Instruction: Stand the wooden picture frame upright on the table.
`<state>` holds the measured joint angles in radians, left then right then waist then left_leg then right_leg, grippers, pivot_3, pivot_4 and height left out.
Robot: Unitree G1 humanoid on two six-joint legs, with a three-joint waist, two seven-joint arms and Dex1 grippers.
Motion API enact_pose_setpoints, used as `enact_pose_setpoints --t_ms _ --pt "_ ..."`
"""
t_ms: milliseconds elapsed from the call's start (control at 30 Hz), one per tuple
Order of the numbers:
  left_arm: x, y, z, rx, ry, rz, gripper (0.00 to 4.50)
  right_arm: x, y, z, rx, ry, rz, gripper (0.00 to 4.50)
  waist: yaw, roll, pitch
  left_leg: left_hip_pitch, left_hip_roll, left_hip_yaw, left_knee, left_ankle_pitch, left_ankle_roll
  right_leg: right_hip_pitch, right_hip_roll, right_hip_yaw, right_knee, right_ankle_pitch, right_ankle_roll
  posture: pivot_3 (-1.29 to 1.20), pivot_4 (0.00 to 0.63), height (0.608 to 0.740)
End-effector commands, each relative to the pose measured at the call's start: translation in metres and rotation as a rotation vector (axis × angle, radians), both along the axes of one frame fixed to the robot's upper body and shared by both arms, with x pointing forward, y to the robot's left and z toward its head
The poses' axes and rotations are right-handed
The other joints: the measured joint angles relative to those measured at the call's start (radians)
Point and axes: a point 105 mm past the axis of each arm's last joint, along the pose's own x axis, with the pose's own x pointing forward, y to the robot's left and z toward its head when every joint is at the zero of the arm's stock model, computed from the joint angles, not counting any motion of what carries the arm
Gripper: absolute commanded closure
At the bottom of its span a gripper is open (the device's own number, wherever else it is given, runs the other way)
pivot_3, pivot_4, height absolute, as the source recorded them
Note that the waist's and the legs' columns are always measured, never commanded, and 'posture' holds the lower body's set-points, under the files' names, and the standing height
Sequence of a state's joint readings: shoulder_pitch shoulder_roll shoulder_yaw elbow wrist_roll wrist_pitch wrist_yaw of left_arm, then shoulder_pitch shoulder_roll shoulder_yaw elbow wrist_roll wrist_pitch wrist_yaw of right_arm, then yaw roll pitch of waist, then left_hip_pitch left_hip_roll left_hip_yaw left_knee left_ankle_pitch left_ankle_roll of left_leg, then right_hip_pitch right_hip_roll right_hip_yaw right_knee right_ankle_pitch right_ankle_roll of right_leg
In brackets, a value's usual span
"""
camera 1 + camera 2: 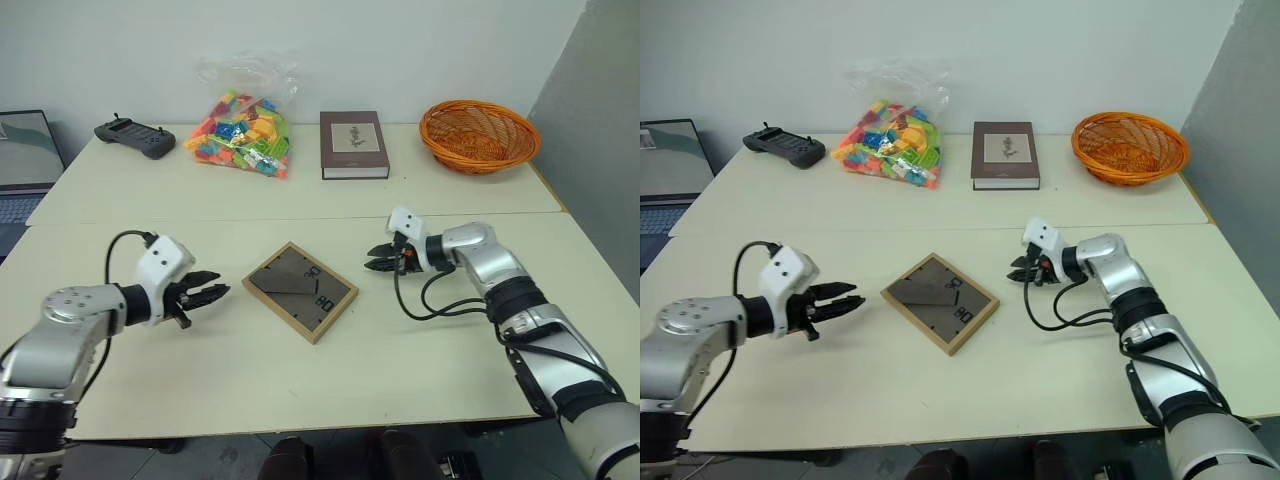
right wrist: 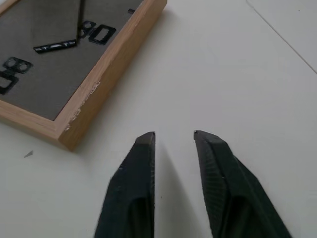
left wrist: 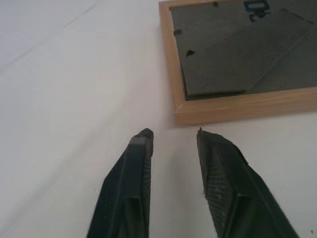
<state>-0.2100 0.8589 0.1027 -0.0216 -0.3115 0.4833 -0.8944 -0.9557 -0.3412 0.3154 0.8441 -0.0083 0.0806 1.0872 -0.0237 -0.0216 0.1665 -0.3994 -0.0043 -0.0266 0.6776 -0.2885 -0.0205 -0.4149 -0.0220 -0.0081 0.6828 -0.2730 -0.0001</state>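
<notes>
While the small rectangular light-wood picture frame (image 1: 300, 291) lies flat, dark back panel up, on the near section of the pale cream worktop (image 1: 420, 350), the step in hand reads as the approach, no grasp made.

Head views: the frame sits turned like a diamond, between the two arms. Left gripper (image 1: 205, 294) hovers just beside its left corner, apart from it, empty. Right gripper (image 1: 381, 258) sits near the right corner, also apart and empty. Along the far edge, well apart: a black handheld controller (image 1: 134, 137), a clear bag of coloured plastic blocks (image 1: 243, 133), a dark brown book with a pale label (image 1: 354, 144), an orange woven basket (image 1: 479, 135).

Left wrist view: two black fingers (image 3: 130, 178) stand with a narrow gap, nothing between them, tips just short of the frame's wooden corner. The folded stand flap (image 3: 233, 59) lies flat against the back panel.

Right wrist view: the jaws are likewise narrowly parted and empty, over bare worktop, with the frame's wooden edge (image 2: 106, 79) off to one side. Small black hanger clips (image 2: 96, 33) show on the back.

Judgement: next move calls for getting a jaw under or around a wooden edge to lift one side. The stand probably needs folding out before the frame will stay upright; the second arm may have to steady it.
</notes>
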Motion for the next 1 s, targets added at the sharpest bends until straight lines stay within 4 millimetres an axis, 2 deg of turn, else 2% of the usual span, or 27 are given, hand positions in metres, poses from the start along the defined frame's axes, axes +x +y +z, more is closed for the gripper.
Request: enact_pose_setpoints --t_ms 33,100,233,367,467,567,600,700,800,933,1000 --pt "0.012 -0.006 0.0 0.02 -0.056 -0.005 4.03 0.001 0.015 0.011 0.014 -0.077 0.042 4.46 0.0 0.0 0.0 0.0 0.0 0.0 0.0 0.0 0.0 0.0 0.0 0.0 0.0 0.0 0.0 0.0 0.15 0.74" --pt "0.016 -0.01 -0.003 0.012 -0.058 -0.006 4.48 -0.006 0.02 0.009 0.03 -0.065 0.073 4.5 -0.002 0.0 0.0 0.0 0.0 0.0 0.0 0.0 0.0 0.0 0.0 0.0 0.0 0.0 0.0 0.0 0.15 0.74" --pt "0.031 -0.024 -0.012 0.013 -0.047 -0.045 4.49 -0.033 0.034 0.002 0.041 -0.037 0.18 4.5 0.003 0.0 0.0 0.0 0.0 -0.001 0.0 0.0 0.0 0.0 0.0 -0.001 0.0 0.0 0.0 0.0 0.15 0.74" --pt "0.048 -0.044 -0.01 -0.003 -0.073 -0.084 4.49 -0.057 0.043 -0.002 0.038 -0.016 0.252 4.5 0.01 0.0 0.0 0.0 -0.001 -0.001 0.001 0.0 0.0 0.001 -0.001 -0.001 0.001 0.0 0.0 0.0 0.15 0.74" --pt "0.055 -0.06 -0.009 -0.019 -0.08 -0.132 4.49 -0.065 0.044 -0.003 0.03 0.0 0.258 4.5 0.011 0.0 0.0 0.0 -0.001 -0.001 0.001 0.0 0.0 0.0 -0.001 -0.001 0.001 0.0 0.0 0.0 0.15 0.74" --pt "0.056 -0.067 -0.009 -0.012 -0.07 -0.162 4.49 -0.063 0.039 -0.001 0.024 -0.003 0.227 4.5 0.01 0.0 0.0 0.0 -0.001 -0.001 0.002 0.0 0.0 0.0 -0.001 -0.001 0.001 0.0 0.0 0.0 0.15 0.74" --pt "0.052 -0.063 -0.008 0.008 -0.059 -0.177 4.49 -0.059 0.034 0.0 0.017 -0.014 0.2 4.5 0.009 0.0 0.0 0.0 -0.001 -0.001 0.002 0.0 0.0 0.0 -0.001 -0.001 0.001 0.0 0.0 0.0 0.15 0.74" --pt "0.04 -0.034 0.003 0.023 -0.013 -0.162 4.49 -0.04 0.014 0.009 -0.007 -0.059 0.094 4.5 -0.003 0.0 0.0 0.0 -0.001 -0.002 0.001 0.001 -0.001 0.0 0.0 -0.001 0.001 0.0 0.0 0.0 0.15 0.74" --pt "0.03 -0.013 0.013 -0.038 0.053 -0.137 4.49 -0.03 0.004 0.015 -0.015 -0.081 0.041 4.5 -0.006 0.0 0.0 0.0 -0.001 -0.002 0.001 0.001 -0.001 -0.001 0.0 -0.001 0.001 0.0 0.0 0.0 0.15 0.74" --pt "0.004 -0.004 0.019 -0.228 0.301 -0.165 3.9 -0.028 0.001 0.02 -0.009 -0.083 0.04 4.5 -0.008 0.0 0.0 0.0 -0.001 -0.002 0.001 0.0 0.0 0.0 0.0 -0.001 0.001 0.0 0.0 0.0 0.15 0.74" --pt "-0.004 -0.003 0.024 -0.35 0.423 -0.152 3.36 -0.03 0.001 0.022 -0.013 -0.082 0.06 4.5 -0.008 0.0 0.0 0.0 -0.001 -0.002 0.001 0.0 0.0 0.0 0.0 -0.001 0.001 0.0 0.0 0.0 0.15 0.74"
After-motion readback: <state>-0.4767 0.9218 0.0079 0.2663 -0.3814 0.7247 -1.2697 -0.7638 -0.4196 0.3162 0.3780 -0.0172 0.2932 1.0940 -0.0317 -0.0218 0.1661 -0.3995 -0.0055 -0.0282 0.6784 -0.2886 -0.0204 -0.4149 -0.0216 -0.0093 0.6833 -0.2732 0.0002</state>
